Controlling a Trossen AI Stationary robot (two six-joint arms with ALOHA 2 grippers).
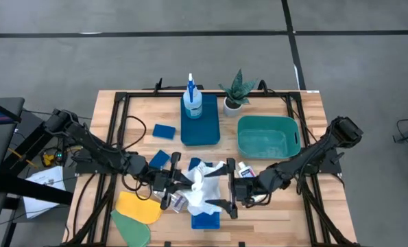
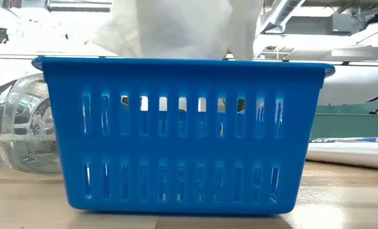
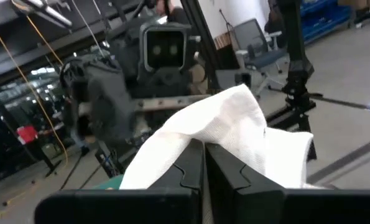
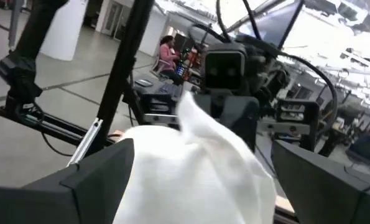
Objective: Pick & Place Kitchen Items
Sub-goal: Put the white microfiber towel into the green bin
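Note:
A white cloth (image 1: 205,184) hangs bunched in the air between my two grippers, above a blue slotted basket (image 2: 182,133) at the table's near edge. My left gripper (image 3: 204,155) comes from the left and is shut on the cloth. My right gripper (image 4: 197,186) faces it from the right, wide open, with one finger on each side of the cloth (image 4: 191,162). Whether those fingers touch the cloth, I cannot tell. A clear plastic bottle (image 2: 23,127) lies on its side left of the basket. My left gripper pinches a thin fold of the white cloth (image 3: 200,134) between its two fingers. The fingers point level, coming from the table's left. The cloth is held up in the air. Its lower part (image 2: 176,32) drops behind the basket's rim, slack.
A yellow cloth (image 1: 138,206) and a green cloth (image 1: 132,230) lie at the near left. Two blue sponges (image 1: 164,130) lie farther back. A spray bottle (image 1: 191,99) stands on a blue tray (image 1: 202,127). Beside it are a plant (image 1: 234,96), a teal tub (image 1: 267,135) and a white bottle (image 1: 243,169).

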